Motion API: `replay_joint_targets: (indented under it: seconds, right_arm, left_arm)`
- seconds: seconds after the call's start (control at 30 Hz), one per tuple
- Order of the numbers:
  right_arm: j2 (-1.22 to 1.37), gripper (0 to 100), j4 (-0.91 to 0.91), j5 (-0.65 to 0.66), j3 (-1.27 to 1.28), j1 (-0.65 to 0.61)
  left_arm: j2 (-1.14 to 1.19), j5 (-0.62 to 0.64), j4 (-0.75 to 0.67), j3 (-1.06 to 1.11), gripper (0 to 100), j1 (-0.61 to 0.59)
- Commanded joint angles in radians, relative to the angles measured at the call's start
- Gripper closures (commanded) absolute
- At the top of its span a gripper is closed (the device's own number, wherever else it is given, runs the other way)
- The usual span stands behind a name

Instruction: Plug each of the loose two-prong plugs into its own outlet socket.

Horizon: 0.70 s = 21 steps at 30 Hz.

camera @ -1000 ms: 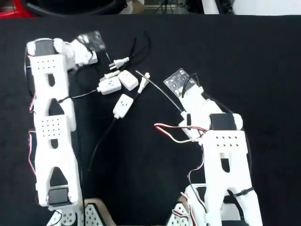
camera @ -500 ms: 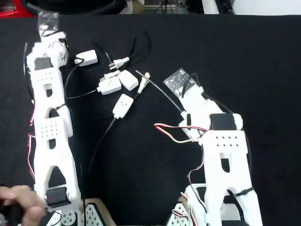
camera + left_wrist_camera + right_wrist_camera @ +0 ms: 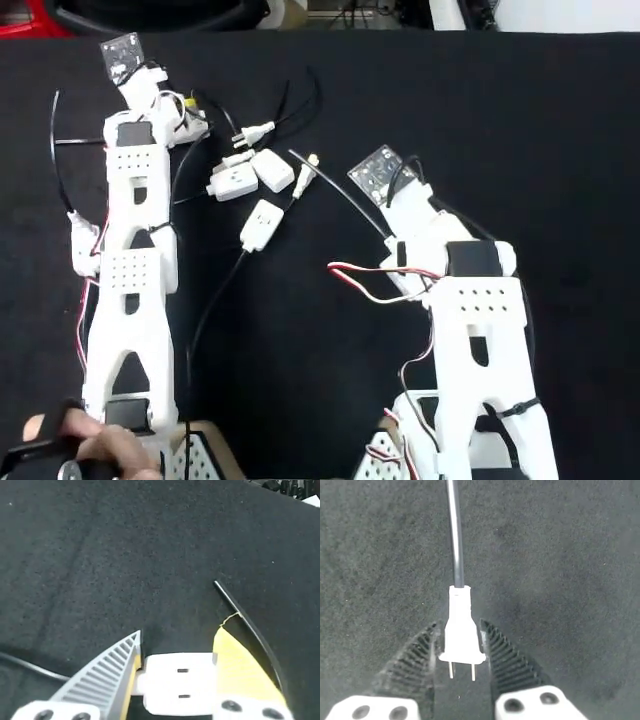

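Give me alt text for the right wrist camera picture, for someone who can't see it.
A white two-prong plug sits between the ribbed fingers of the right gripper, prongs pointing toward the camera. Its black cord runs straight away over a black tabletop.

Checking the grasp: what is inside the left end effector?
A white outlet socket, slots facing the camera, sits between the open fingers of the left end effector. Its back end is covered.
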Motion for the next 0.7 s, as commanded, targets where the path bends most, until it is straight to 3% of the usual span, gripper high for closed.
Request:
replay_joint_targets:
  seconds: [0.0,0.13,0.47,0.67]
  right_arm:
    - [-0.03,98.8,-0.015,-0.003,-0.004,0.014]
    - [-0.03,98.8,-0.015,-0.005,-0.004,0.015]
    - [-0.03,98.8,-0.014,-0.006,-0.004,0.015]
    - [-0.03,98.8,-0.014,-0.006,-0.004,0.015]
  left_arm:
    - [-0.023,0.005,0.038,-0.051,76,0.002]
    - [-0.029,-0.074,0.167,-0.053,76,0.007]
    - [-0.256,-0.417,0.68,-0.053,77,-0.012]
    - [-0.451,-0.741,0.726,-0.051,76,-0.019]
